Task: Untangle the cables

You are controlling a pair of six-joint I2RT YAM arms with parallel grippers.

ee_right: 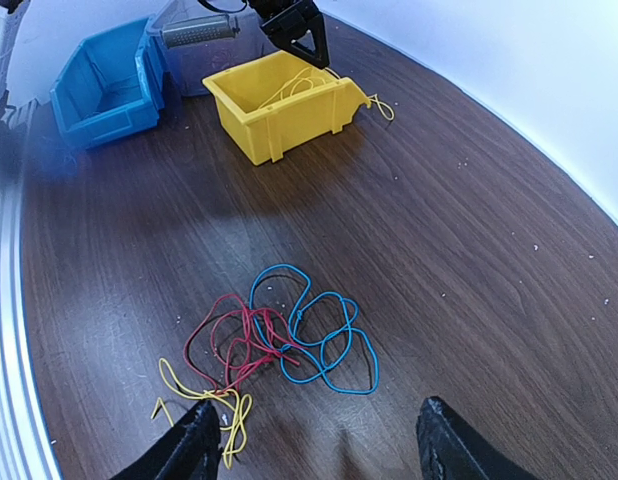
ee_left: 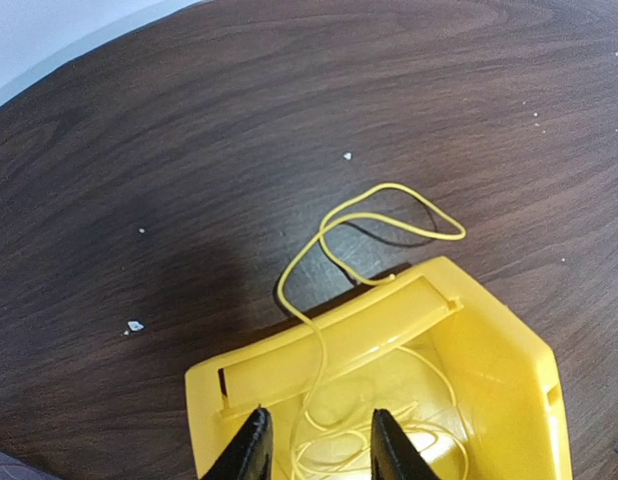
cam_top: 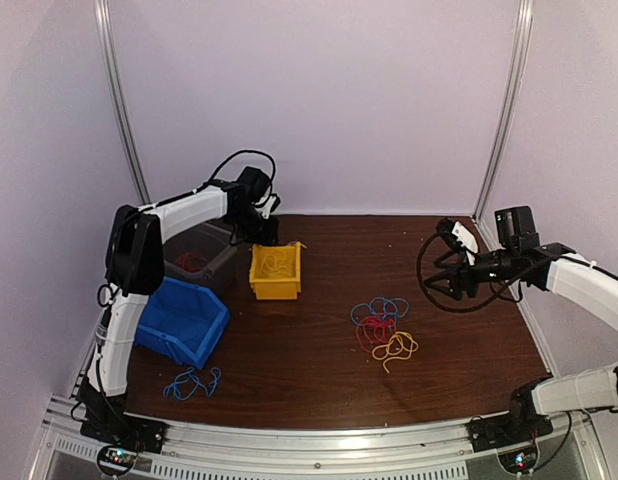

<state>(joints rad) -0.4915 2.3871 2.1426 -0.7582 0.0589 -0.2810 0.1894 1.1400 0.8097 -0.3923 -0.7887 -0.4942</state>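
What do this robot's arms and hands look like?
Both the left arm and right arm have white shell links with black joints. Thin black cables loop off each wrist. The left hand and right hand each end in two black tapered fingers.

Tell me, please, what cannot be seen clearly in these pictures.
- Grey bin, top view: partly behind the left arm; its contents are unclear.
- Yellow bin, left wrist view: the bottom edge cuts off its near part, along with the rest of the yellow cable.
- Cable tangle, top view: too small to follow the crossings.
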